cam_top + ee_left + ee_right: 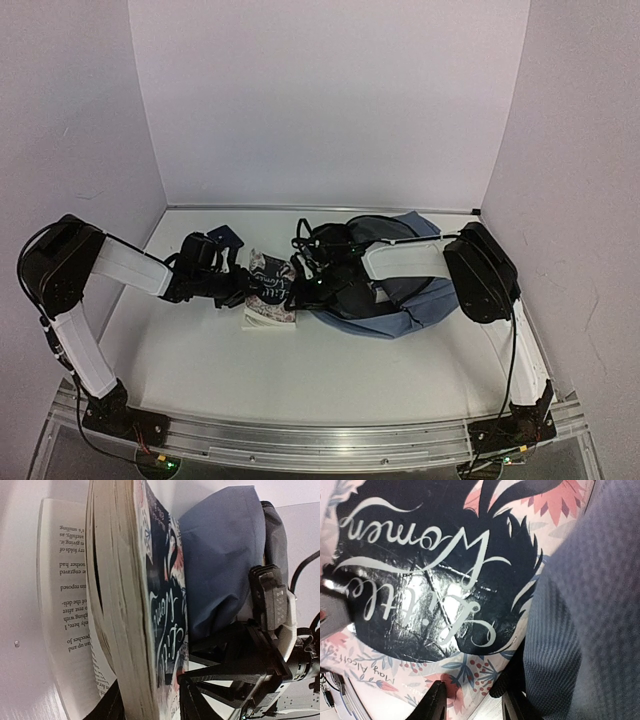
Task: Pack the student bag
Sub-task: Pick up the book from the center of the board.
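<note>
A thick paperback (270, 298) with a dark floral "Little Women" cover (430, 580) lies face up just left of the student bag (420, 298), a slate-blue backpack lying on the table. My left gripper (236, 286) is partly open across the book's page block (125, 605), one finger on each side (150, 697), and a loose back page splays off to the left. My right gripper (306, 285) is at the bag's near-left edge, jaws partly apart (472, 702). The cover fills its view, blue bag fabric (590, 605) lies to the right, and a black bit of bag trim touches its right finger.
A small dark blue flat object (226, 237) lies behind the left gripper. Black straps (320, 240) bunch at the bag's top left. The right arm's gripper body (272, 600) is close beside the book. White walls enclose the table on three sides.
</note>
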{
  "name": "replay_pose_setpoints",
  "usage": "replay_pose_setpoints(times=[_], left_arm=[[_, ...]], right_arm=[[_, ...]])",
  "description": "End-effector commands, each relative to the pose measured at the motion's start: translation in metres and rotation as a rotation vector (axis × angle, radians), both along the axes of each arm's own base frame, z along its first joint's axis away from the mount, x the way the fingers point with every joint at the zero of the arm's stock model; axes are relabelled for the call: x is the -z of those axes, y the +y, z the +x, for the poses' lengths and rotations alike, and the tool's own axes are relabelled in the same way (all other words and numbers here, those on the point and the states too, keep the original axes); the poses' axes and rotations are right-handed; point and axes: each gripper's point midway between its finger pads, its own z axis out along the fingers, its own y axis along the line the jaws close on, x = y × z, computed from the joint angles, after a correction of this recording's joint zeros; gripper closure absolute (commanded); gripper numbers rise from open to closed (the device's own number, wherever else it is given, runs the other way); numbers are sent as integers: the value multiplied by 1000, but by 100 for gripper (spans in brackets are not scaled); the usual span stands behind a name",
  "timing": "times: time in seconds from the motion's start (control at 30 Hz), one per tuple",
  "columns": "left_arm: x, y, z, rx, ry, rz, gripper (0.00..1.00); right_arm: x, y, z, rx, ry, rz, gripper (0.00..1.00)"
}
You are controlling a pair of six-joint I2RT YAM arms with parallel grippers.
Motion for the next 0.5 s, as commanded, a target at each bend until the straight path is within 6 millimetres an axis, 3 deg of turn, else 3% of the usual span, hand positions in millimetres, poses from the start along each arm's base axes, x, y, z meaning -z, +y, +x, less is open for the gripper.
replay_pose_setpoints(times=[0.0,0.07,0.23,0.33,0.47], left_arm=[[-5,-15,-4,32,29,-20,65],[-6,-11,-4,18,29,4,68],[-23,-1,-5,2,-18,35,88],[-45,6,-5,0,-75,42,99],[-74,19,-5,-9,-131,20,100]], right_arm=[[-2,10,-2,-27,-43,29,62],[-5,10,-2,-30,-47,32,62],[-26,14,-1,-49,-81,62,57],[-60,17,-2,-83,-119,115,40],[-121,21,-12,-152,-167,223,17]])
